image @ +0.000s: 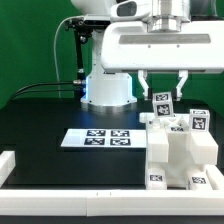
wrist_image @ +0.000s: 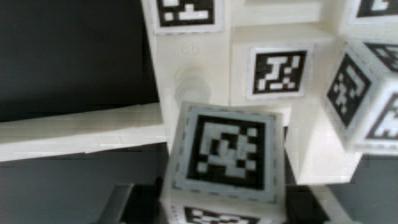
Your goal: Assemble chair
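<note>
Gripper above the chair assembly

We see the gripper with its fingers closed on a tagged white part atop the chair, at the exterior view's right on the table, right of the marker board.

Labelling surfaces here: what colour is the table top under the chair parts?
Black, matte; the table shows best in the exterior view.
</note>
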You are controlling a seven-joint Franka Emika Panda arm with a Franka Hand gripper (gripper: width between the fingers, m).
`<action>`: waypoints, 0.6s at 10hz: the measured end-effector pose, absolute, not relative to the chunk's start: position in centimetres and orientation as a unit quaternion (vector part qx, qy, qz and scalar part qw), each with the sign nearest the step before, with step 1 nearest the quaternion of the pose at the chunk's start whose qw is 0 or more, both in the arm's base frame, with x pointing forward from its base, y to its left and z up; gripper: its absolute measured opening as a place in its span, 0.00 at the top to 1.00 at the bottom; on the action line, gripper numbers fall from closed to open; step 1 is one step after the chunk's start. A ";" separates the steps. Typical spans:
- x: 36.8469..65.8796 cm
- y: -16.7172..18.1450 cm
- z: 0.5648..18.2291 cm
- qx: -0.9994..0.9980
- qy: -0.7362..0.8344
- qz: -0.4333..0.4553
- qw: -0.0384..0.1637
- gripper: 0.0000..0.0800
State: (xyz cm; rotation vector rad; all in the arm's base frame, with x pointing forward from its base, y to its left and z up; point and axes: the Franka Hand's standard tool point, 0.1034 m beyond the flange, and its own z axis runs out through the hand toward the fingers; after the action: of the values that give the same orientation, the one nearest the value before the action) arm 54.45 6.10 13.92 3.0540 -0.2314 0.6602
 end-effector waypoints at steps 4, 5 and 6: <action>54.6 5.7 13.9 0.972 -0.069 0.226 0.003 0.65; 54.5 5.6 13.9 0.972 -0.068 0.226 0.004 0.65; 54.5 5.4 13.8 0.972 -0.071 0.226 0.004 0.65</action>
State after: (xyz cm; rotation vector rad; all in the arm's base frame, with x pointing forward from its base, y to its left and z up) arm 54.52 5.41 13.81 3.0450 -0.2211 0.7075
